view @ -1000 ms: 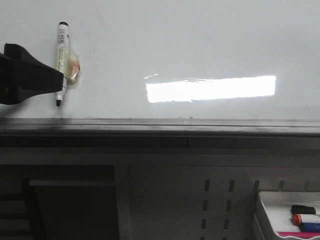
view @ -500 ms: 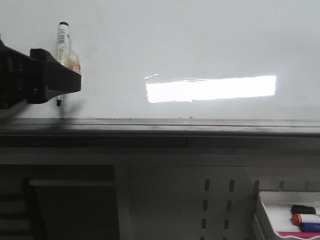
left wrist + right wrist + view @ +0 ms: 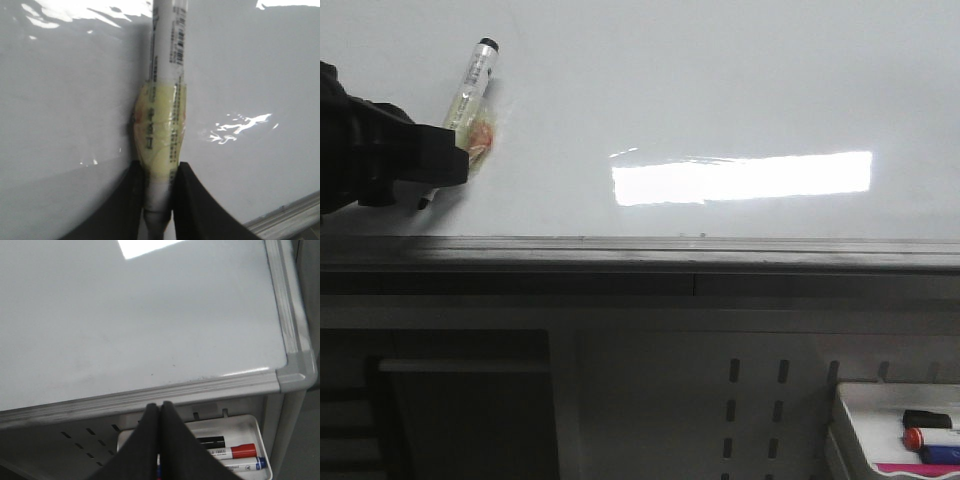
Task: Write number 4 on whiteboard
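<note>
Two black fingers of the left gripper (image 3: 159,202) clamp a tape-wrapped white marker (image 3: 470,100), tilted over the whiteboard (image 3: 720,90) near its left front edge. Right gripper (image 3: 161,415) hangs closed, pads together, above a white tray (image 3: 250,427) of markers. No stroke visible.

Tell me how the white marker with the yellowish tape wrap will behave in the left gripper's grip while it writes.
The white marker with yellowish tape wrap looks rigid, so it probably won't bend. The tape likely adds grip between the left gripper fingers. Held low with its long barrel tilted, it may pivot when pressed on the glossy whiteboard.
</note>
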`<action>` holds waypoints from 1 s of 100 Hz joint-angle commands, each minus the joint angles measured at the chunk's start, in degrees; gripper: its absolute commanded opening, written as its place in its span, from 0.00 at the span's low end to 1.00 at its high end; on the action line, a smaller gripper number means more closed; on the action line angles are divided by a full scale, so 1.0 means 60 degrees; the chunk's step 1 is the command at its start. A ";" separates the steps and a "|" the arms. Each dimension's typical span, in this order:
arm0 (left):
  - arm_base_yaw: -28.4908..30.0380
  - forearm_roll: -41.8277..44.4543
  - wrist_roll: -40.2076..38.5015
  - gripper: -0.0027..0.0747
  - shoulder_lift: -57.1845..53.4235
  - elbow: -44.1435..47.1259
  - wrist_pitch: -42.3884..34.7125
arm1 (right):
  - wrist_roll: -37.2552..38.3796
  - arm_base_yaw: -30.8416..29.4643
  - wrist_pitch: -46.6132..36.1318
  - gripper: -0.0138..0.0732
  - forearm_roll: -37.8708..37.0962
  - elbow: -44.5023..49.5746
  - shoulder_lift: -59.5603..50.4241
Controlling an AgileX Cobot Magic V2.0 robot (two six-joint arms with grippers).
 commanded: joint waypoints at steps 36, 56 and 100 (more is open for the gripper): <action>-0.0058 0.7136 0.0020 0.01 -0.2034 -0.0193 0.0402 | -0.2659 0.3538 -0.0416 0.08 0.0061 -0.1902 0.0562; -0.0058 0.9314 0.0020 0.01 -0.2445 -0.0193 -0.0206 | -0.2993 0.5885 -0.0287 0.12 0.0061 -0.2656 0.1791; -0.0058 1.0733 0.0020 0.01 -0.2845 -0.0193 -0.1141 | -0.2993 0.8853 -0.0456 0.62 -0.0060 -0.4485 0.4650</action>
